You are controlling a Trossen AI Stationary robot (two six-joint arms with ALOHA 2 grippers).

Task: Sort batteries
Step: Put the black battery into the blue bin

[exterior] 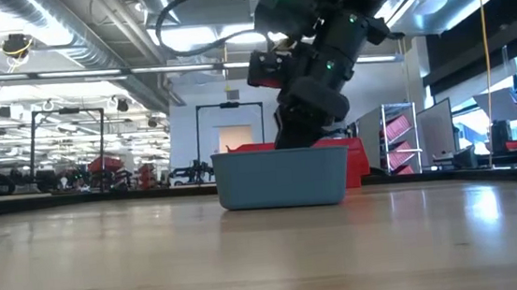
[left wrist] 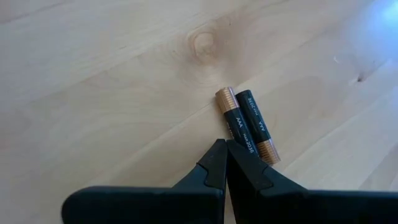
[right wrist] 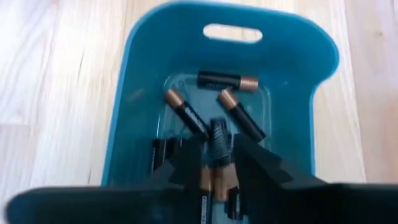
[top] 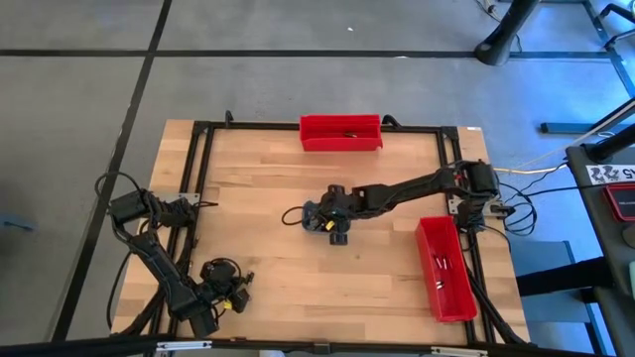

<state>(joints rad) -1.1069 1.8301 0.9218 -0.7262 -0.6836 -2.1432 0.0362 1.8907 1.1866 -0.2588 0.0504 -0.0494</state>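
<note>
Down inside the blue tray, the right gripper stands with its fingers parted on either side of one battery, which points end-on between them. Whether the pads are actually pressing on it is hard to tell from the wrist view; it looks like a loose straddle rather than a firm clench. Around it lie more batteries: one crosswise at the far end of the tray floor and two slanted ones just beside the fingertips.

To do this release well, the fingers should open fully to let the battery go, and then the lift should be straight up, so the slanted neighbours are not dragged along or tipped over the tray wall.

From above, the tray sits mid-table under the right gripper, with one red bin at the far edge and another red bin at the right edge.

The left gripper waits at the near left of the table, fingers shut together, its tips just touching two batteries lying side by side on the wood.
</note>
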